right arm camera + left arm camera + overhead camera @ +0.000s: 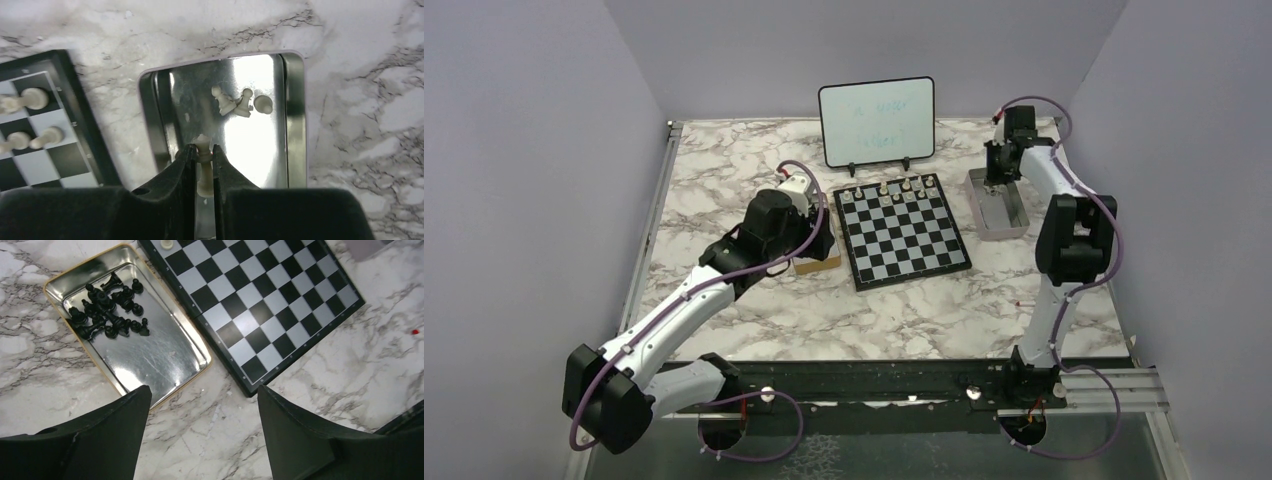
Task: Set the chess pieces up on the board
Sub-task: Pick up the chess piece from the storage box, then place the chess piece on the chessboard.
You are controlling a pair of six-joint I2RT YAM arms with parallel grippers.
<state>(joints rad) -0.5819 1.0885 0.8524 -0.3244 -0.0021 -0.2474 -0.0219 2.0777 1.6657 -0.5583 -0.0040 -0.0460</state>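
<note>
Pale chessman [202, 144] was pinched in the right hand [203, 155], fingers closed tight on it, low over the steel tray [295, 115] right of the board [901, 232]. Three more pale pieces [240, 102] lay clustered in that tray. A strip of bare counter [125, 100] ran between tray rim and board edge. The left hand [202, 400] gaped wide, holding nothing, above marble beside the gold-rimmed tray [150, 355] of black pieces [107, 312].
</note>
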